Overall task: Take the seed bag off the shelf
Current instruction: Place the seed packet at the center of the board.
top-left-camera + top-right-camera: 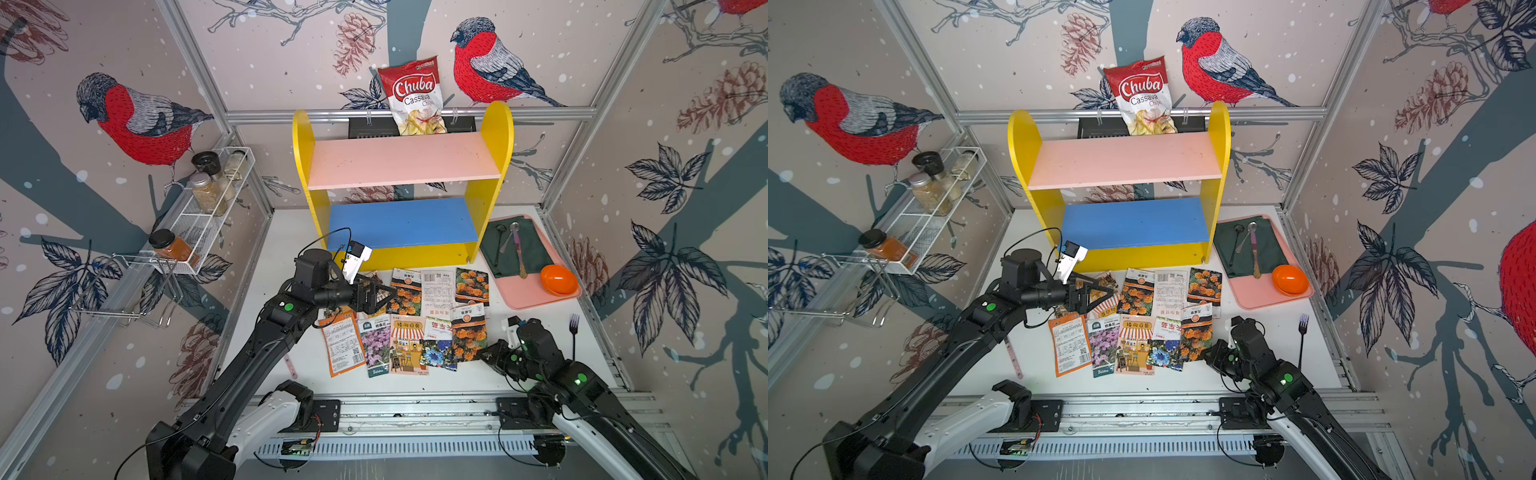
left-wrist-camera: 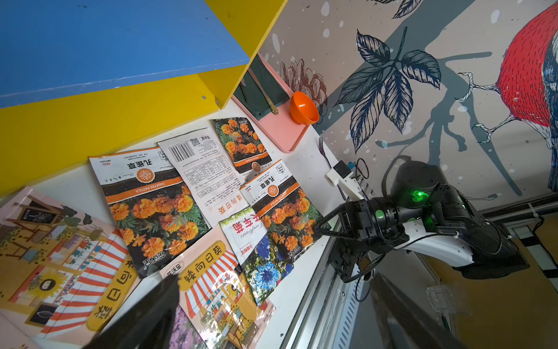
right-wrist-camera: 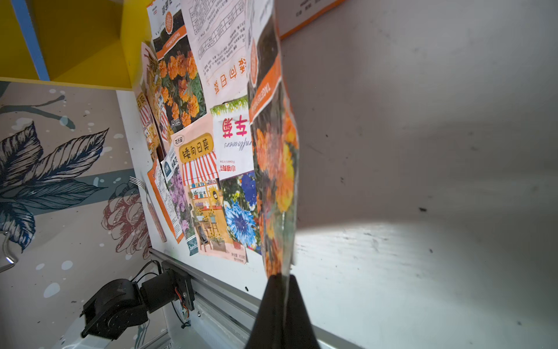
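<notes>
Shelf (image 1: 403, 162): at desk (image 1: 540, 353) rear. Seed bags (image 1: 409, 345): lying on desk before it. Left fingers (image 2: 142, 320): spread, above bags. Right fingers (image 3: 268, 311): pinching marigold bag (image 3: 274, 151) by its corner.

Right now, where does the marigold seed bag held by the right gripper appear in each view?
Top view: marigold seed bag at the lower right of the spread of bags, right gripper at its corner.
Top view: same place.
Left wrist: near the centre.
Right wrist: centre, seen edge-on, its end in the shut gripper.
Shared landmark: the blue cornflower bag beside it.
</notes>
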Action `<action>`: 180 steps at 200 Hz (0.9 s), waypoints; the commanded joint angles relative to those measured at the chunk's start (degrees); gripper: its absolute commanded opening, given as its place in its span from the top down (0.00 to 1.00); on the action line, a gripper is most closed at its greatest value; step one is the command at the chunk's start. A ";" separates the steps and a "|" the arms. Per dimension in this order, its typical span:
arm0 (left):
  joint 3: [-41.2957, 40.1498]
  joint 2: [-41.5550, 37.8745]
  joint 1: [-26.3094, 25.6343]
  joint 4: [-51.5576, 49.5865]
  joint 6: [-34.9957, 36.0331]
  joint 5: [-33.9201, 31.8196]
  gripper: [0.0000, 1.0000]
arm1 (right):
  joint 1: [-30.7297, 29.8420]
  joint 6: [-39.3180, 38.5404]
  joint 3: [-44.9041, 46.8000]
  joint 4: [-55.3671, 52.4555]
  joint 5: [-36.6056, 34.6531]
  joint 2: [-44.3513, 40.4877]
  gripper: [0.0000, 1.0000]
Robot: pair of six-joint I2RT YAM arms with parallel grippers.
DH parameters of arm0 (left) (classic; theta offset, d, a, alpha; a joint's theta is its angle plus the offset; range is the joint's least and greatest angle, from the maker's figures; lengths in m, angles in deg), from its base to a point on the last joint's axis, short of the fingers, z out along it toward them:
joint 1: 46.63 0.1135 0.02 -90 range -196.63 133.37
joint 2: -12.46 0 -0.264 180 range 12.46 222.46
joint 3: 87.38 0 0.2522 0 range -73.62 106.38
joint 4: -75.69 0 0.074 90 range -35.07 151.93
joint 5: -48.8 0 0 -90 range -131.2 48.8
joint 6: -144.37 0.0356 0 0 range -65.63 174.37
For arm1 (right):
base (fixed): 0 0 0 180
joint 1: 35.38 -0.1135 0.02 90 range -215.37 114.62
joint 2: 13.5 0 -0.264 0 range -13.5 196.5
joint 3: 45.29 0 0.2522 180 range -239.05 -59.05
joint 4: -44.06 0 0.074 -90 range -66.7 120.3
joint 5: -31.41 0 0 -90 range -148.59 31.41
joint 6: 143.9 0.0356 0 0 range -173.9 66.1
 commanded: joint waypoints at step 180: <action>-0.93 -3.09 -0.11 1.74 -1.15 0.43 0.02 | -1.62 2.72 -5.73 -8.62 -17.56 10.06 0.05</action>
